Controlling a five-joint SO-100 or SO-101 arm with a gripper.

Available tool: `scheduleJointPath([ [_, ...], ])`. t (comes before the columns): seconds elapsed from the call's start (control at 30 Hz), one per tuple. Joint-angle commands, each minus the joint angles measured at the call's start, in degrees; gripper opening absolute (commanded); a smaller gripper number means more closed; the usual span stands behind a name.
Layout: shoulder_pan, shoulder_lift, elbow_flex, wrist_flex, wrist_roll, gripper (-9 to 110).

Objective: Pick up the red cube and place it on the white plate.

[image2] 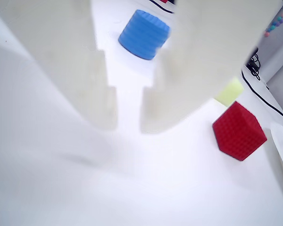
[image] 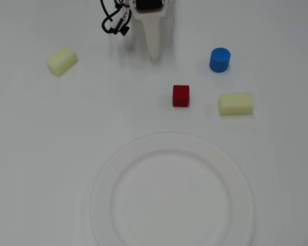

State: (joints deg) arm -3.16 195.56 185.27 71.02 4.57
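In the overhead view the gripper [image: 154,54] reaches down from the top edge as a white tapered point, its tip over bare table [image: 41,154] and holding nothing; from this angle the fingers look like one piece, so their spacing cannot be read here. The red cube [image: 180,96] sits on the table below and to the right of that tip, apart from it. A blue cylinder [image: 219,59] stands to the upper right of the cube, and a pale yellow block [image: 235,103] lies just to the cube's right with a small gap between them. A second pale yellow block [image: 61,60] lies far off at upper left. The white plate [image: 108,174] fills the lower middle of the view, well below the cube and bare. In the wrist view the gripper [image2: 129,117] shows two white fingers [image2: 101,99] with a narrow strip of table between their tips, slightly apart and clamped on nothing. The red cube [image2: 239,131] rests at lower right of the fingers, not touching them, with the blue cylinder [image2: 145,34] beyond the gap and a yellow block [image2: 228,92] peeking out just behind the cube
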Motion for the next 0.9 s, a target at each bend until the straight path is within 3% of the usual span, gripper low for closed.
scheduleJointPath([
  [0.0, -1.58, 2.02, -0.26, -0.09, -1.49, 0],
  [0.4, -1.32, 2.02, -0.44, -0.53, -0.44, 0],
  [0.57, 2.46, 1.05, -8.17, -1.41, 2.02, 0],
  [0.87, -0.18, -28.13, -35.33, -2.9, -0.09, 0],
])
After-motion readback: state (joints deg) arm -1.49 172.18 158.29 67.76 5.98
